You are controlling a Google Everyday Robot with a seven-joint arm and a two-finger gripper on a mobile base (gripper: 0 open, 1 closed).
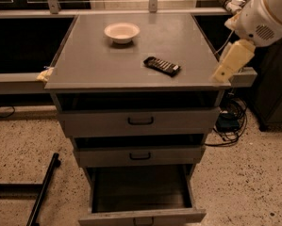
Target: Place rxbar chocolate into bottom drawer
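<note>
Drawers come first: the bottom drawer (141,215) stands pulled well out, below the tool (224,72) and to its left as seen. Above it the middle drawer (139,155) and the top drawer (140,121) sit slightly out, each with a small dark handle. The tool hangs at the right edge of the grey tabletop (98,65), a cream piece slanting down from the white arm (268,13). Whether it is open or closed cannot be told. The rxbar chocolate (162,66) lies flat on the tabletop, left of the tool and apart from it, untouched. Further left and beyond the bar sits a cream bowl (121,32), well apart from the tool.
</note>
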